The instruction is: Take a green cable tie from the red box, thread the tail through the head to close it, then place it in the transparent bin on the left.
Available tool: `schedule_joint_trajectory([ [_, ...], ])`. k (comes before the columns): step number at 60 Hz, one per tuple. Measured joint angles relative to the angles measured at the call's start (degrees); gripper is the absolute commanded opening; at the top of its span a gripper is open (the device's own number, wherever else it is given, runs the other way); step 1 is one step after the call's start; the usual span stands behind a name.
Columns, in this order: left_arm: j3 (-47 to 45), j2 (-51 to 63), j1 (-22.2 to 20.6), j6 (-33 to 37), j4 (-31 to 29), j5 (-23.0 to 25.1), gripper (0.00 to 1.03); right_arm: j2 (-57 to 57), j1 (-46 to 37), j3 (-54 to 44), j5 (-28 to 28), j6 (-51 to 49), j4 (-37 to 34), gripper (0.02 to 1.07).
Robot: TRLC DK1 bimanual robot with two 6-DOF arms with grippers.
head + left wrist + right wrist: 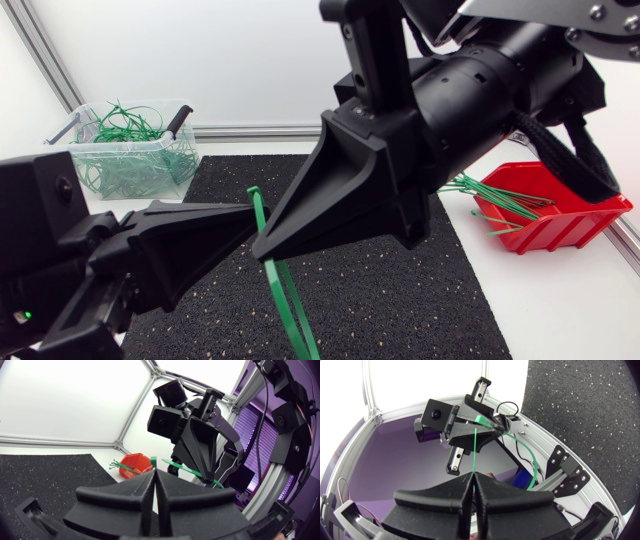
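Green cable tie (283, 295): clamped in L gripper (246, 213) & R gripper (264, 234); red box (560, 225) worktop right edge; transparent bin (186, 158) far-left corner.

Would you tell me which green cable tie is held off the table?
The cable tie above the black mat, pinched by left gripper and right gripper; the rest lie in the red box and transparent bin.

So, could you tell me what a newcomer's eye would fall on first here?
The left gripper and right gripper fill the middle of the head view, both shut on one green cable tie that hangs over the black mat. Behind them, the transparent bin stands at left, the red box at right.
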Motion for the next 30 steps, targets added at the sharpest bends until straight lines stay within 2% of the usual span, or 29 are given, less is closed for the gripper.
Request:
schedule_joint_trajectory([
  [30, 0.6, -0.2, -0.6, 0.6, -0.5, -0.3, 0.04, 0.0, 0.0, -0.5, 0.0, 0.0, 0.2, 0.08],
])
